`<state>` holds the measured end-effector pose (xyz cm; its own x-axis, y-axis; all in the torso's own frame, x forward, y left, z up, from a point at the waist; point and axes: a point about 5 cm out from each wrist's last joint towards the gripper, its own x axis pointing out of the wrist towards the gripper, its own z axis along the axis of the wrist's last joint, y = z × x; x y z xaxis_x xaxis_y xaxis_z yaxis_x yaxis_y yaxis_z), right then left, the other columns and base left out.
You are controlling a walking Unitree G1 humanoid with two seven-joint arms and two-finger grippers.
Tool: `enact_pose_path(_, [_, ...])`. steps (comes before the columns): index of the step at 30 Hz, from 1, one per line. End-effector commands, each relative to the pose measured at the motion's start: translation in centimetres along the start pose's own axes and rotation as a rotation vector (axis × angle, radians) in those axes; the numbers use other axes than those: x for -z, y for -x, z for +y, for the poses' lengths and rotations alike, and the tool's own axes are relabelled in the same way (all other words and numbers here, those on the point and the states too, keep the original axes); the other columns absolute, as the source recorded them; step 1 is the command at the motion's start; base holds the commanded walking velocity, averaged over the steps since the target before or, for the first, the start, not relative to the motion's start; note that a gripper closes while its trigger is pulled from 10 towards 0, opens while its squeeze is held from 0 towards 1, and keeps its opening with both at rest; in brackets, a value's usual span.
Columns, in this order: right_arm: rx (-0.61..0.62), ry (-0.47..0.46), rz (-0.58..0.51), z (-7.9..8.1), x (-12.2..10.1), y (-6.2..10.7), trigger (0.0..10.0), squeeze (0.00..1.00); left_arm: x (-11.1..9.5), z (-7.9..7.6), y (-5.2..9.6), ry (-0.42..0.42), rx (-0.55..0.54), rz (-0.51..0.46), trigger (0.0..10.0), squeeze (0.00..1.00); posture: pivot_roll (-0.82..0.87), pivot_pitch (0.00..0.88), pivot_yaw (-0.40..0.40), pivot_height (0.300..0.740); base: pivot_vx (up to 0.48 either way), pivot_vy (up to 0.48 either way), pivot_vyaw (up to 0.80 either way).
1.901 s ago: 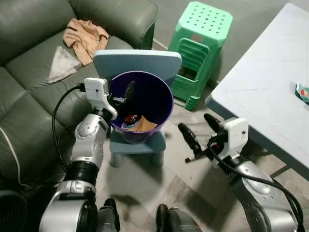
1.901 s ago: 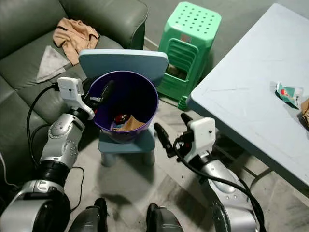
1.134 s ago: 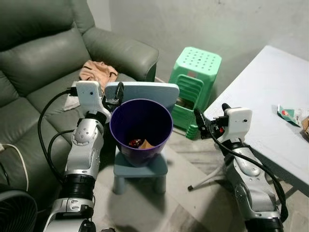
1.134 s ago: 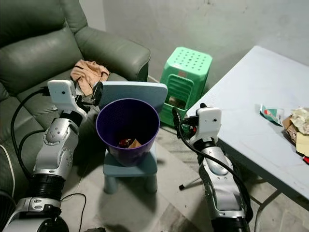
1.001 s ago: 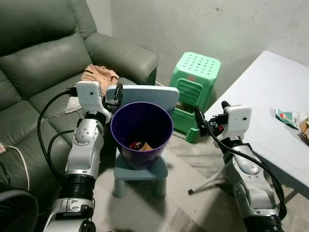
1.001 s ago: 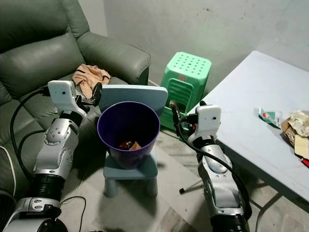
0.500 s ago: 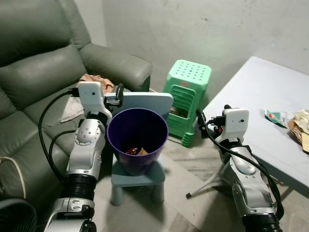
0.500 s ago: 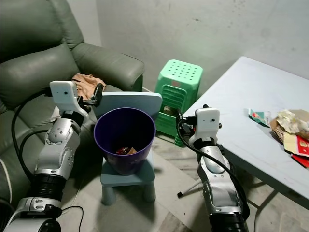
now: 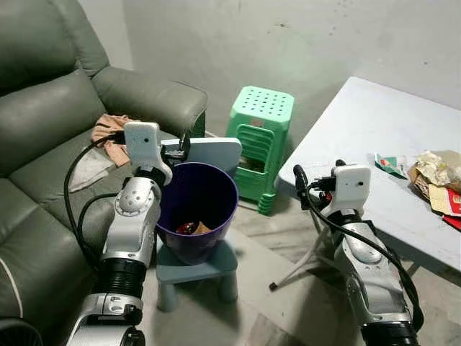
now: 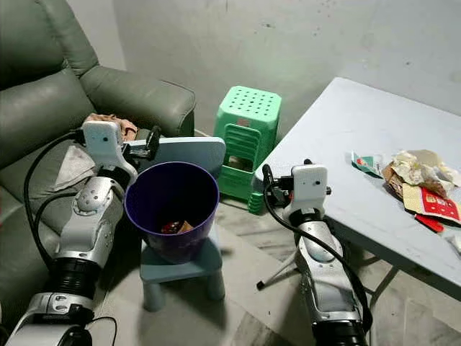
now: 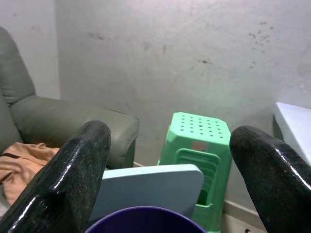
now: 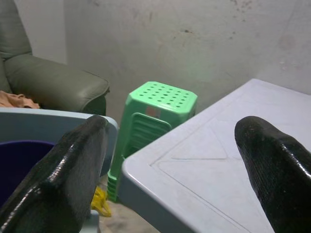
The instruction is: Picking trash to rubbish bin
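Purple bin (image 9: 197, 209) centre; left gripper (image 9: 185, 146) raised at its 10 o'clock rim, right gripper (image 9: 317, 180) at 3 o'clock, both spread wide, empty.

The trash (image 9: 194, 228) at the bottom of the purple bin (image 9: 196, 213) is too small to identify. The picture's edge cuts the table (image 10: 338, 137) and the wrappers (image 10: 421, 186).
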<state>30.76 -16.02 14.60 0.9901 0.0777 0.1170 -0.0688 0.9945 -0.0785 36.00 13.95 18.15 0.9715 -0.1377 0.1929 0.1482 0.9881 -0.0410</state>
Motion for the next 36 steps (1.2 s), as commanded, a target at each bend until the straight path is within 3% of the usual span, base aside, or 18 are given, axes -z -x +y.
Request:
enact_pose_path(1, [0.017, 0.005, -0.013, -0.35, -0.21, 0.22, 10.0, 0.0, 0.07, -0.52, -0.29, 0.003, 0.026, 0.018, 10.0, 0.0, -0.1, 0.0, -0.051, 0.74, 0.0, 0.0, -0.69])
enact_pose_path(36, [0.012, 0.012, -0.006, -0.29, -0.24, 0.61, 10.0, 0.0, 0.68, -0.24, -0.22, 0.045, 0.016, 0.064, 10.0, 0.0, -0.11, 0.004, -0.056, 0.74, 0.0, -0.279, -0.7])
